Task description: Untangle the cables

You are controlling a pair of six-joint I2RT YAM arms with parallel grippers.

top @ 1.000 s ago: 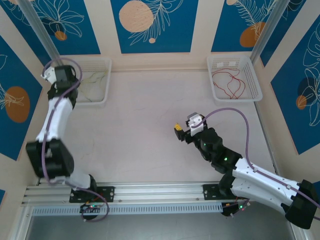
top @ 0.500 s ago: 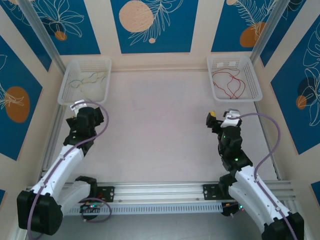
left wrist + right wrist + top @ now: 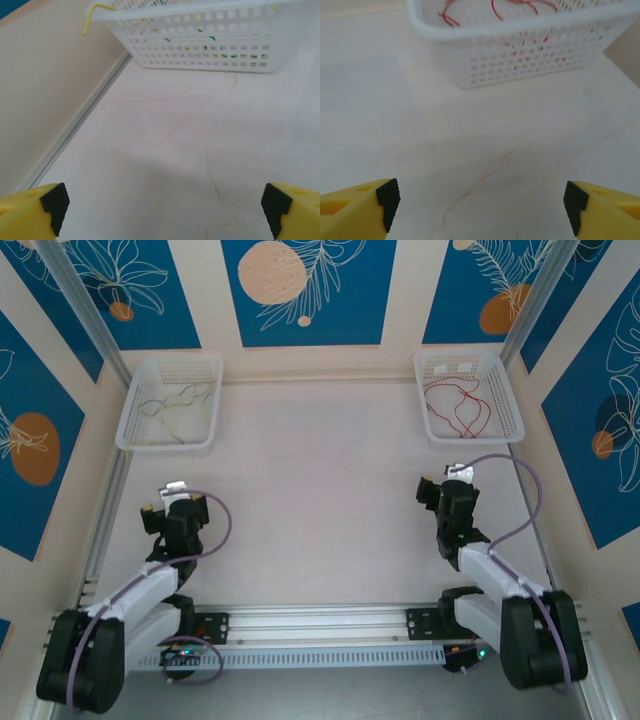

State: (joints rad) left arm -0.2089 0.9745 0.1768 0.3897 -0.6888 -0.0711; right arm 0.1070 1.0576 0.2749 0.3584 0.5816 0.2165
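Observation:
The cables lie in two white baskets at the back of the table. Thin yellow and green cables (image 3: 172,400) rest in the left basket (image 3: 130,430), and one yellow end (image 3: 93,14) hooks over its rim (image 3: 200,10). Red cables (image 3: 458,406) curl in the right basket (image 3: 505,430), and these red cables (image 3: 495,7) also show through its mesh wall (image 3: 520,60). My left gripper (image 3: 172,500) hovers low over bare table, open, well short of the left basket. My right gripper (image 3: 446,482) is open too, just in front of the right basket. Nothing sits between the left gripper (image 3: 165,210) pads or the right gripper (image 3: 481,205) pads.
A raised rail (image 3: 75,130) runs along the table's left edge beside my left gripper. Blue and cream panels wall the table on three sides. Purple arm cables (image 3: 520,510) loop off both wrists. The pale tabletop (image 3: 320,490) stretches between the two arms.
The left arm has drawn back toward the near edge. The left arm left the left basket and its jaws widened. The right gripper swung right, in front of the right basket.

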